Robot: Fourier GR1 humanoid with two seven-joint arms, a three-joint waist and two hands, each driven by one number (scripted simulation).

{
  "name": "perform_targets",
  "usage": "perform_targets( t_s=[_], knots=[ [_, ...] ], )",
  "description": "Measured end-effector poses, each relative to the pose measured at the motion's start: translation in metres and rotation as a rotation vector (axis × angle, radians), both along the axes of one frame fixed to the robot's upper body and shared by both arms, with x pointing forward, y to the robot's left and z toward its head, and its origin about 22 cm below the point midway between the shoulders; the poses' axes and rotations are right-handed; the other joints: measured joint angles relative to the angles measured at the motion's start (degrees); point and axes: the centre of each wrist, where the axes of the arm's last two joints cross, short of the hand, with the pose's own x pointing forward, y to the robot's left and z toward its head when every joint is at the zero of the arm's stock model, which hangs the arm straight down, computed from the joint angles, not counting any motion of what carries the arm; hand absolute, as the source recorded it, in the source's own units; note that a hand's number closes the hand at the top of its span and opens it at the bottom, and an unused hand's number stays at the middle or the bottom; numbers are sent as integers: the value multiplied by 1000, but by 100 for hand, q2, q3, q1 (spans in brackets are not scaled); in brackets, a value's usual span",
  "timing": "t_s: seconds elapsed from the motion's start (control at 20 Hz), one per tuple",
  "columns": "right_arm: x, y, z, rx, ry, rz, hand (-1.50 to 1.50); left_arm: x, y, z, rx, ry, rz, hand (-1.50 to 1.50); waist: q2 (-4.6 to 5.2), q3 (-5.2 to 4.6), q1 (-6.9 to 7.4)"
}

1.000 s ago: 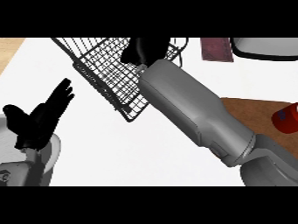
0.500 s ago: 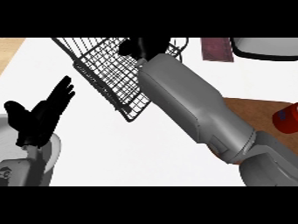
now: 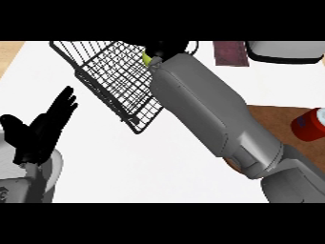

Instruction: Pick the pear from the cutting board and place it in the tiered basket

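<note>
Right hand (image 3: 167,48) has let go of the pear (image 3: 148,59), a green sliver showing just beside its wrist, above the tiered basket (image 3: 105,71) and well away from the cutting board (image 3: 270,116): pick looks done, release too; left hand (image 3: 42,126) rests open.
</note>
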Motion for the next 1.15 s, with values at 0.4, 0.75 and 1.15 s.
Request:
perform_targets(
  t_s=[0.4,0.75,1.15],
  knots=[
    [6,-28,3,156,-121,-91,-150,-12,16,-6,-5,11,52,0,-102,1,-332],
    [-2,-86,0,238,-180,-163,-150,-26,29,-13,2,33,105,0,-188,2,-600],
    [-53,-161,1,276,-216,-196,-150,-31,30,-15,0,30,118,0,-191,0,-697]
  ],
)
